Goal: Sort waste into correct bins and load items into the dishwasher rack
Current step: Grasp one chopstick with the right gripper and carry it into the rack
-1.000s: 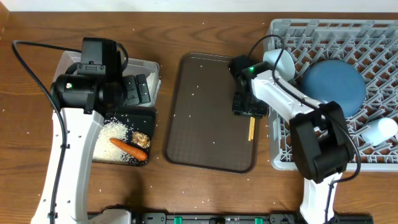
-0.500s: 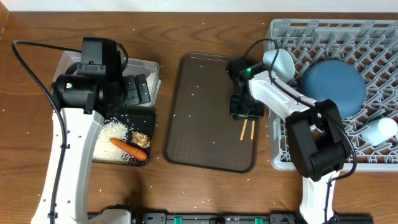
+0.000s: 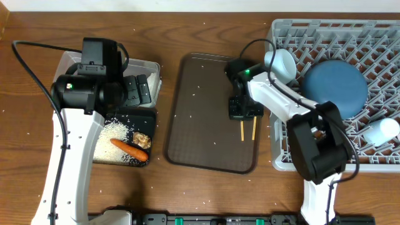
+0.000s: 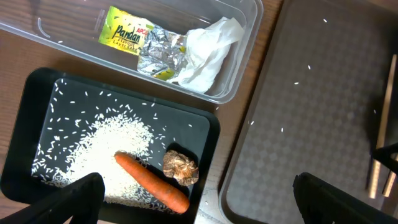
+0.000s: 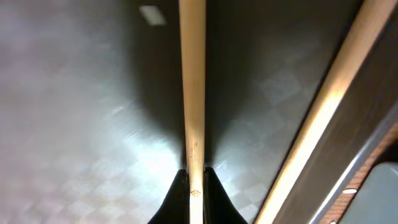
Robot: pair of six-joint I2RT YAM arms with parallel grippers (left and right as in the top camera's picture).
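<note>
Two wooden chopsticks (image 3: pixel 242 129) lie splayed near the right edge of the brown serving tray (image 3: pixel 200 125) in the overhead view. A second ago they lay together. My right gripper (image 3: pixel 244 111) has pinched shut on one of them. The dishwasher rack (image 3: pixel 294 153), at the desk's right edge, holds the dark-blue plate (image 3: pixel 334 87), the white bowl (image 3: pixel 281 62) and a small cup (image 3: pixel 381 131). My left gripper (image 3: pixel 134 90) hangs wide open and empty over the clear tub (image 3: pixel 150 65).

From the left wrist, the tub holds the crumpled wrapper (image 4: pixel 146 50) and a white tissue (image 4: pixel 208 46). The black tray (image 4: pixel 211 134) beside it holds rice (image 4: pixel 106 143), the carrot (image 4: pixel 152 182) and the brown scrap (image 4: pixel 180 168).

From the right wrist, the fingertips (image 5: pixel 177 193) clamp a single chopstick (image 5: pixel 192 93). The second chopstick (image 5: pixel 329 106) lies free beside it on the tray, so I judge it needs another trip.
</note>
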